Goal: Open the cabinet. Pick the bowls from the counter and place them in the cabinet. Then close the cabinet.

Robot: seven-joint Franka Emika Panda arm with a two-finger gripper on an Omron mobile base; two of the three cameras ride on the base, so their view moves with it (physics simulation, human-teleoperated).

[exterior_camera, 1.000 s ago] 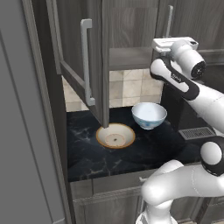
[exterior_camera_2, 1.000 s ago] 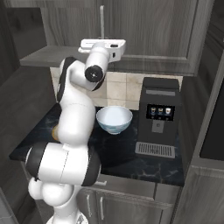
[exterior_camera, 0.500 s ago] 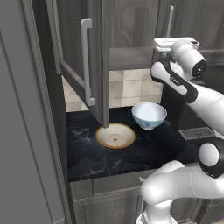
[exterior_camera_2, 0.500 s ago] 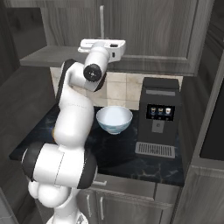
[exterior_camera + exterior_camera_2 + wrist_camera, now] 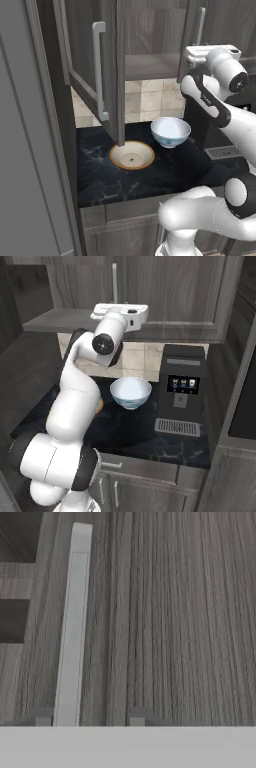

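At the far left, well to the left of the jaws, the cabinet's left door (image 5: 95, 80) stands swung out toward the room, its long silver bar handle (image 5: 99, 70) facing forward. Behind it the wooden shelf (image 5: 150, 65) is exposed, at about the height of the jaws and to their left. Below that door's lower edge, down and left of the jaws, the shallow cream bowl (image 5: 132, 155) with the orange-brown rim sits on the black veined counter (image 5: 165, 175). Just to its right, nearly under the jaws, the deep white bowl (image 5: 170, 132) with blue pattern stands upright, close beside the cream one, with beige tile behind both.

Above them the gripper (image 5: 90, 719) is raised to the right door (image 5: 165, 291), which has begun to swing out. In the hand view the two finger tips (image 5: 136, 716) stand apart with that door's silver handle (image 5: 72, 627) rising from just inside the left tip; the jaws are parted and I cannot tell whether either tip touches the bar. The door's wood grain lies straight ahead of them.

Farther right, below and right of the jaws, a black coffee machine (image 5: 181, 391) stands on the counter.
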